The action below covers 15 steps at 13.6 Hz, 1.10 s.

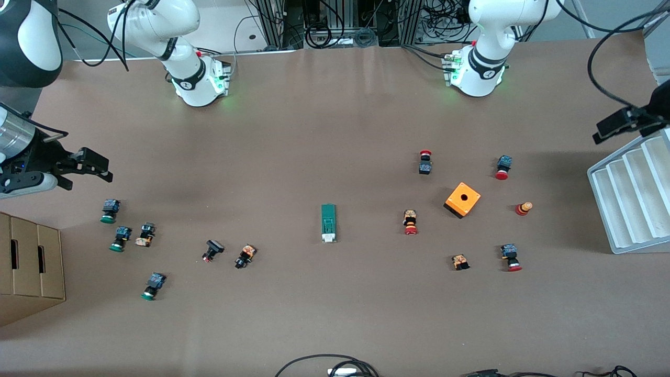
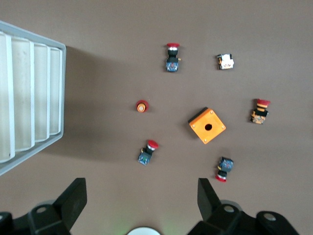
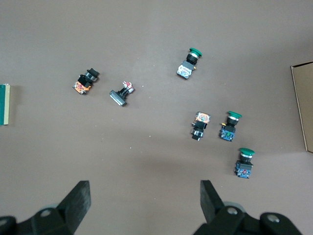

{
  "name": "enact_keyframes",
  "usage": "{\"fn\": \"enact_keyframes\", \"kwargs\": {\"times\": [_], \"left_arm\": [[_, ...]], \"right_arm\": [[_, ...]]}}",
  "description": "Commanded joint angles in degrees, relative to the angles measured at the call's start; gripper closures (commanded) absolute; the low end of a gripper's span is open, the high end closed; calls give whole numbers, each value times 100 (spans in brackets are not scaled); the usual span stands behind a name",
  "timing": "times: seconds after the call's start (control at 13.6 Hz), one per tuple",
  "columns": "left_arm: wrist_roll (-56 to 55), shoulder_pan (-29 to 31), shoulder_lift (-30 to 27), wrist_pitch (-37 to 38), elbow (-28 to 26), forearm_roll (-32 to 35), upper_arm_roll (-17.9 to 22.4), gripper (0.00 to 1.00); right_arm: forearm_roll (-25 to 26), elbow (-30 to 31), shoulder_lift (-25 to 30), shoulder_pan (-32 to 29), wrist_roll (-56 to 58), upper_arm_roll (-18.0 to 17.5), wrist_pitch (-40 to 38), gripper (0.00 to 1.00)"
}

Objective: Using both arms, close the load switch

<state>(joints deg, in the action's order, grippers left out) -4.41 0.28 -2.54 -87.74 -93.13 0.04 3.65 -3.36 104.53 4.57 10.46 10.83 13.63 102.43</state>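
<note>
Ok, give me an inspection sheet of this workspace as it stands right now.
Surface: brown table, flat.
Job's things: load switch lies untouched mid-table.
Clutter: orange box among red-capped pushbuttons toward the left arm's end; green-capped pushbuttons toward the right arm's end.
Grippers: left gripper open, moving up over the table beside the white tray; right gripper open, over the table near the cardboard box.
Cables: a loop at the table's near edge.
Surroundings: two more white robot arms at the table's far edge, equipment racks and cabling behind them.
</note>
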Motion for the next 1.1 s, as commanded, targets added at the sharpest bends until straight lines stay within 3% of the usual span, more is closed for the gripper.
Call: {"fn": "enact_keyframes", "kwargs": {"times": [0.0, 0.22, 1.03], "left_arm": [[220, 68, 183, -191, 101, 57, -4, 0], [476, 112, 281, -34, 357, -119, 83, 0], [397, 24, 342, -77, 348, -110, -109, 0]], "right_arm": [[125, 67, 88, 71, 42, 44, 31, 0], [125, 58, 88, 71, 42, 44, 31, 0], [125, 58, 88, 71, 51, 35, 31, 0]]}}
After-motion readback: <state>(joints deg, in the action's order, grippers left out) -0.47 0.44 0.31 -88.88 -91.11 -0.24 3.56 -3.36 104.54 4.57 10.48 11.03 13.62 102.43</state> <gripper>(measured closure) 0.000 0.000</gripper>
